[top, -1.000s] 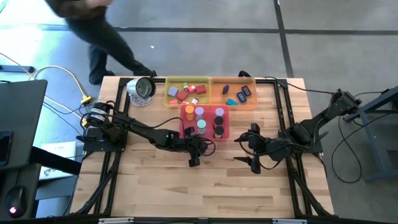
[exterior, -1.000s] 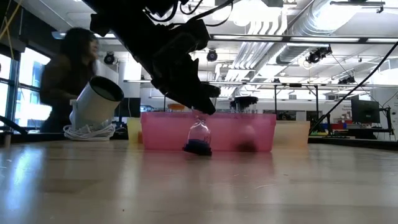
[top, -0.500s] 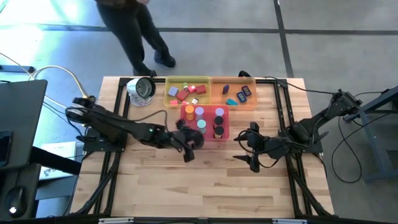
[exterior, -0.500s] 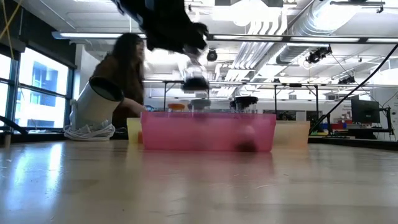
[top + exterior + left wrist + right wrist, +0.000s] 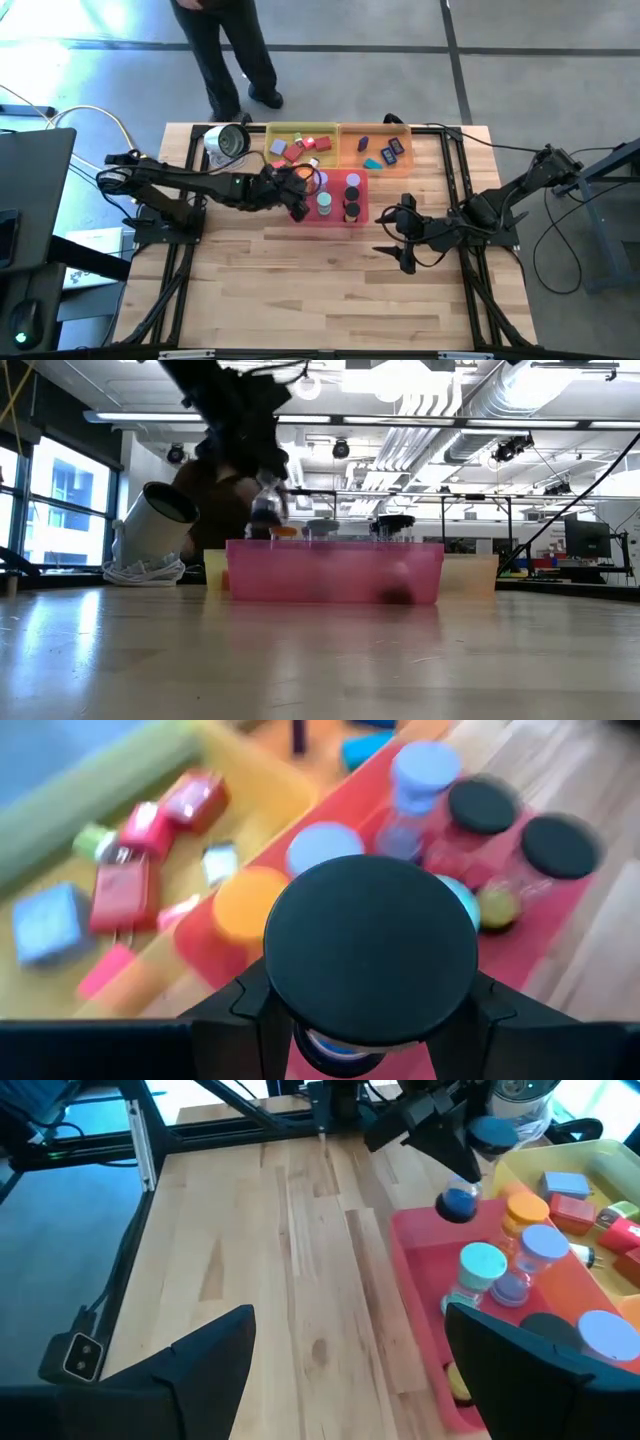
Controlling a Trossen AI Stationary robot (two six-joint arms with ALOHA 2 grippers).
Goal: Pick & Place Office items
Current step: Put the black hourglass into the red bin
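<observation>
Right wrist view: the right gripper (image 5: 345,1365) hangs over the wooden table (image 5: 280,1280), dark fingers (image 5: 200,1350) spread wide, nothing between them. At two o'clock the pink tray (image 5: 500,1340) holds capped cylinders, teal (image 5: 483,1265), lilac (image 5: 542,1245), orange (image 5: 527,1210). Above its far corner the left gripper (image 5: 440,1155) carries a small blue-bottomed vial (image 5: 459,1202).

Pale striped wood planks make up the bench (image 5: 300,280). On it sit a translucent pink tray (image 5: 355,215), a yellow tray (image 5: 275,140) and an orange tray (image 5: 350,150). The pink tray holds clear little jars with lilac (image 5: 425,765), black (image 5: 482,805), teal (image 5: 483,1262) and orange (image 5: 248,905) caps. Red blocks (image 5: 120,895) and a grey-blue block (image 5: 45,920) lie in the yellow tray.
</observation>
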